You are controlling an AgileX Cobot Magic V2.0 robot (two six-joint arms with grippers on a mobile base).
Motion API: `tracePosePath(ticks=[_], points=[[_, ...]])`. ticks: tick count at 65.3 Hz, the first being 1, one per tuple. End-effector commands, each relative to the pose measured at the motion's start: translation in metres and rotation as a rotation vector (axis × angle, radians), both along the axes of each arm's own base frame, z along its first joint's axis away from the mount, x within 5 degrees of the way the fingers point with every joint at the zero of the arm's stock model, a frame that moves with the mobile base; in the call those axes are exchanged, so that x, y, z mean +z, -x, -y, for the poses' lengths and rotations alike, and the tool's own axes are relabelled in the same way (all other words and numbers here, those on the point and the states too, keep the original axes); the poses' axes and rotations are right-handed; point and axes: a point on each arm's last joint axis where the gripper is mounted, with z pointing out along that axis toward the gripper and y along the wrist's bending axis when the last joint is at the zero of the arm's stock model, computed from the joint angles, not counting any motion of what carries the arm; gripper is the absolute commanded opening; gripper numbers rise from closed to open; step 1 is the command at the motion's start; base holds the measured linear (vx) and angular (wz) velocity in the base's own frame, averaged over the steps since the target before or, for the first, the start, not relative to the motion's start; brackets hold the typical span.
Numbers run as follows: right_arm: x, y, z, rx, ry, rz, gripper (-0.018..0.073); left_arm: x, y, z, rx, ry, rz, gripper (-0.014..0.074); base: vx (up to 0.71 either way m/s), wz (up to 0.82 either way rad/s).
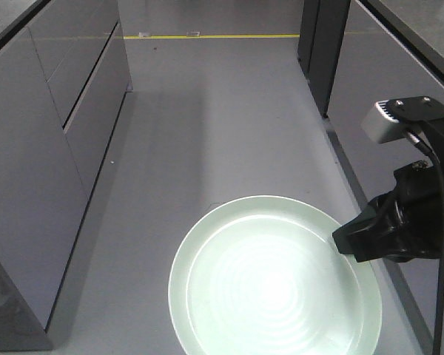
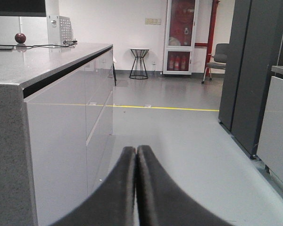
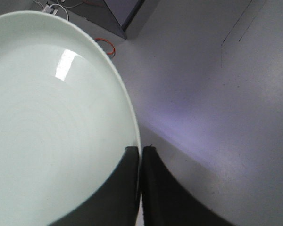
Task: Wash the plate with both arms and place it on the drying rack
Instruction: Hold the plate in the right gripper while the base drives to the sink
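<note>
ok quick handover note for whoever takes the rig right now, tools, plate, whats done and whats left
Left tool: shut, empty, pointing down the aisle.
Right tool: shut on the right rim of the plate, which hangs tilted over the floor between the cabinets.
Done: plate is lifted, held by one arm only.
Cannot tell: whether it has been washed. The drying rack is not in any view.
Left: wash with both arms if still needed, then set the plate on the drying rack.
</note>
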Motion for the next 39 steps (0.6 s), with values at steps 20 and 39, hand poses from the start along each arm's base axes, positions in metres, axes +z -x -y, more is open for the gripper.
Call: tracePosePath(ticks=[20,39], points=[[0.0135,0.0026,-0.0016,-0.003,-0.051,0.061,-0.0008,0.0166,0.0031,0.0002,-0.003,0.002,0.117,-0.0006,0.21,0.02],[0.0135,0.0026,-0.0016,-0.003,-0.051,0.061,-0.0008,0.0166,0.0031,0.0002,-0.003,0.002,0.117,-0.0006,0.22,0.01]])
